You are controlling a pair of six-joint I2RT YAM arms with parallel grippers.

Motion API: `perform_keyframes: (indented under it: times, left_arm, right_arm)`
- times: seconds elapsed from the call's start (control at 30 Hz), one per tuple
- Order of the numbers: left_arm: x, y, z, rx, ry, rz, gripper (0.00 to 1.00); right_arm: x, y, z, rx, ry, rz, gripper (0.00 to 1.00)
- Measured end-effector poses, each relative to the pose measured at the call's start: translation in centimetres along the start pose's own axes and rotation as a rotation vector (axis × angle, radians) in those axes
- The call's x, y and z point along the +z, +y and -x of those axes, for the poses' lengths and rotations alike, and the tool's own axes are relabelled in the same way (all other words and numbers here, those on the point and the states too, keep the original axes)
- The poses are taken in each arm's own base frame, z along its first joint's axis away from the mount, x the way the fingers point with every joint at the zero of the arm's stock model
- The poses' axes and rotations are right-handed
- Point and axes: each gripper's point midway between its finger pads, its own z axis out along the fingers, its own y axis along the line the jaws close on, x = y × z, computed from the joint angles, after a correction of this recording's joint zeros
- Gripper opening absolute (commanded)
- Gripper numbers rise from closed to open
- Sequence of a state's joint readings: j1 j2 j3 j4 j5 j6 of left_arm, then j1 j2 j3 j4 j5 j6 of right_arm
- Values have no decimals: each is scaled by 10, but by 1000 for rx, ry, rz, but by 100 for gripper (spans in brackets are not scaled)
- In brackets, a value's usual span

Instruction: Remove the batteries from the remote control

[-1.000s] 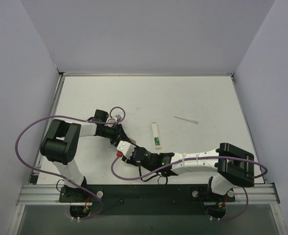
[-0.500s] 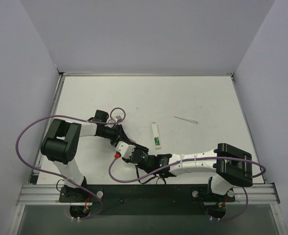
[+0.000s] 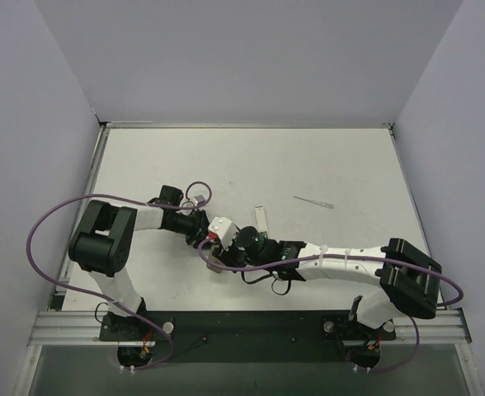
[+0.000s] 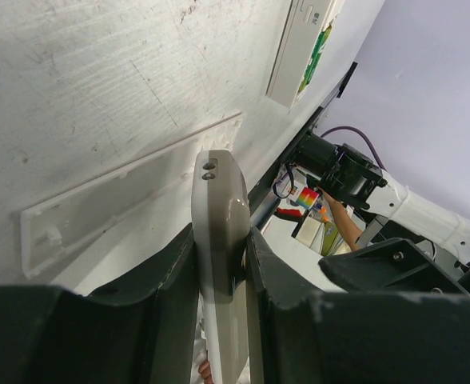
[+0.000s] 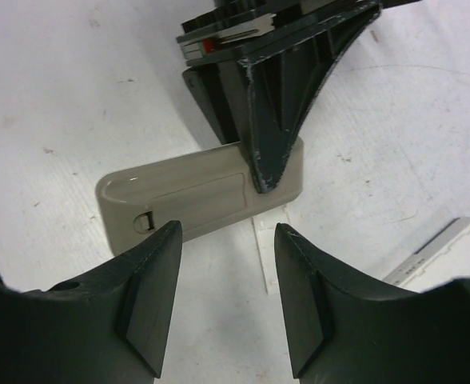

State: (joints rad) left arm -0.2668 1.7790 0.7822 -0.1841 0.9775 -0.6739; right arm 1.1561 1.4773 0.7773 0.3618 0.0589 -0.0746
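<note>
The remote control [image 5: 195,192] is a tan-grey bar with a closed panel and a small latch on the face I see. My left gripper [image 4: 221,272] is shut on one end of it and holds it on edge just above the table; it also shows in the top view [image 3: 200,231]. The remote [image 4: 219,200] stands between its dark fingers [image 5: 267,104]. My right gripper [image 5: 227,304] is open, its jaws spread beside the remote's long edge without touching it; in the top view [image 3: 214,243] it meets the left one. The batteries are hidden.
A white bar with a green patch [image 4: 303,48] [image 3: 261,216] lies close right of the grippers, partly under my right arm, and shows at the right wrist view's edge [image 5: 447,244]. A thin clear strip [image 4: 131,192] lies on the table below the remote. Another thin strip [image 3: 313,201] lies further right.
My right arm has turned its gripper a little, still beside the left gripper, and now covers the lower part of the white bar. The left arm has not moved.
</note>
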Motion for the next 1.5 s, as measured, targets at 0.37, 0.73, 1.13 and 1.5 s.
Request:
perform_keyframes:
  times: [0.37,0.73,1.13,1.5]
  left_arm:
    - [1,-2,-2,3,9,-6,0]
    - [1,-4,-4,4,20,-16,0]
    - [2,-2,-2,15,6,-5,0]
    - [2,-1,-1,18,4,-3,0]
  right_arm:
    - [-1,23,-3,66,10,154,45]
    - [0,24,-5,78,19,167,44]
    - [6,26,-7,63,30,155,40]
    - [7,26,-3,-80,7,43,40]
